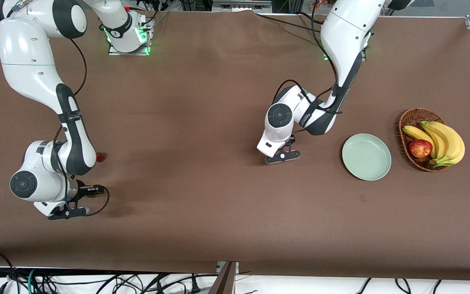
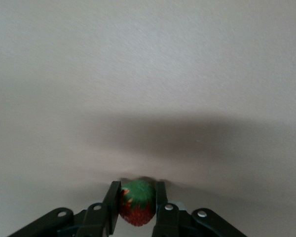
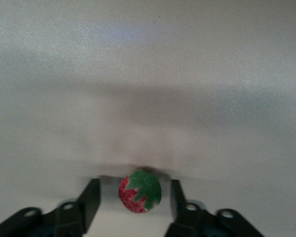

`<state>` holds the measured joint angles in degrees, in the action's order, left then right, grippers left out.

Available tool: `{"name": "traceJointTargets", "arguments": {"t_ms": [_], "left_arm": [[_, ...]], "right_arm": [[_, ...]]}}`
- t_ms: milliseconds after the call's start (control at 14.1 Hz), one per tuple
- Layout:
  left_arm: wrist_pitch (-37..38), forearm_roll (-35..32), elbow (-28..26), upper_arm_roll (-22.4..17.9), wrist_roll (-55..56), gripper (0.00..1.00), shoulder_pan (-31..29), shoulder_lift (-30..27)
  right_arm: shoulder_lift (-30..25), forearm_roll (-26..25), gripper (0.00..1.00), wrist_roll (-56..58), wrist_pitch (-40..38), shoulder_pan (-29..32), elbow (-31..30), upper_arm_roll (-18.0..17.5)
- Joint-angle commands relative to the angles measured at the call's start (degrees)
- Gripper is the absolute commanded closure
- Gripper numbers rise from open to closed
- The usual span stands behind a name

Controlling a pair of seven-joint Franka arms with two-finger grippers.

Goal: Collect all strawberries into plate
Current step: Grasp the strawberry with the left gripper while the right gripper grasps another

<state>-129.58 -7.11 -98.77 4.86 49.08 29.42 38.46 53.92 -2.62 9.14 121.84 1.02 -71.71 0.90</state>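
Right arm reaches out low over the bench (image 1: 202, 204) at its own end. Right tool (image 1: 68, 212) sits down at the bench surface, close to the front camera's edge. In the right wrist view the right tool (image 3: 133, 205) has its two fingers (image 3: 91, 197) apart with a strawberry (image 3: 140, 191) lying between them, a gap on each side; nothing is clamped. That berry is hidden under the wrist in the front view.

A second strawberry (image 1: 100, 157) lies on the bench just beside the right arm's forearm, farther from the front camera than the right tool. It lies bare on the cloth with no tool on it.

Mid-bench: left arm folds down, left tool (image 1: 282, 156) low at the bench surface. In the left wrist view the left tool (image 2: 136, 205) has its fingers (image 2: 112, 200) pressed against both sides of a third strawberry (image 2: 136, 205), green cap up; clamped on it. Berry at or just off the cloth, cannot tell which.

Toward the left arm's end: the plate (image 1: 366, 157), pale green, nothing on it, sits well apart from the left tool. Next to it, a wicker basket (image 1: 412, 118) with bananas (image 1: 443, 141) and a red apple (image 1: 420, 148) inside.
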Motion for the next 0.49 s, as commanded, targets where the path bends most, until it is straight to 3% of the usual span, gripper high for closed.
{"name": "traceJointTargets", "arguments": {"t_ms": [0, 141, 424], "left_arm": [[7.74, -1.51, -0.19, -0.2, -9.22, 0.94, -4.52, -6.01], [12.23, -0.98, -0.1, -0.11, -19.67, 0.94, -9.18, -8.92], [15.15, -0.89, -0.1, -0.03, -43.13, 0.93, -18.4, -11.12]], "right_arm": [[-0.57, -0.46, 0.9, 1.66, 0.42, 0.3, -0.8, -0.38], [-0.57, -0.37, 0.95, 1.84, 0.5, 0.3, -0.71, -0.38], [-1.45, 0.33, 0.95, 1.23, 0.06, -0.75, 0.25, -2.21]]}}
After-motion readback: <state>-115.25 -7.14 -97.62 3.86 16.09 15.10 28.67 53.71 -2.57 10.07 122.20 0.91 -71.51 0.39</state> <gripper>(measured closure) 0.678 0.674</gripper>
